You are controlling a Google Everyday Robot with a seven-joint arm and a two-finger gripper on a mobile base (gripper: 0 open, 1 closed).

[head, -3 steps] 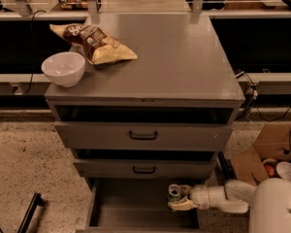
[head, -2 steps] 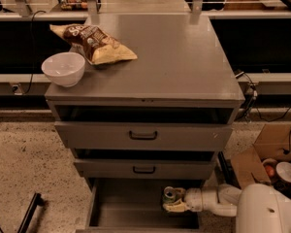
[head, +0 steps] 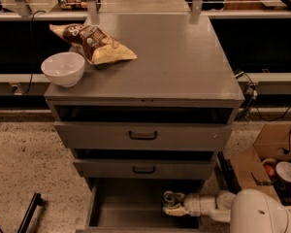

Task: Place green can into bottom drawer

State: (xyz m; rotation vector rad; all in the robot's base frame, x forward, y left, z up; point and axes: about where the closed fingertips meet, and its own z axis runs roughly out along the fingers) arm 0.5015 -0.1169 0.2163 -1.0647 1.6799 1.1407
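The bottom drawer (head: 116, 210) is pulled open below the cabinet, with a plain grey inside. The green can (head: 169, 199) stands upright at the drawer's right side, its silver top showing. My gripper (head: 173, 206) reaches in from the lower right on a white arm and is opening at the green can, inside the drawer's outline. I cannot tell whether the can rests on the drawer floor.
A white bowl (head: 63, 68) and a chip bag (head: 94, 43) lie on the cabinet top (head: 174, 57). Two upper drawers with black handles (head: 143, 135) sit slightly open. A cardboard box (head: 266, 164) with items stands on the floor at right.
My gripper has carried the green can leftward and deeper into the bottom drawer. Nothing on the cabinet top has moved.
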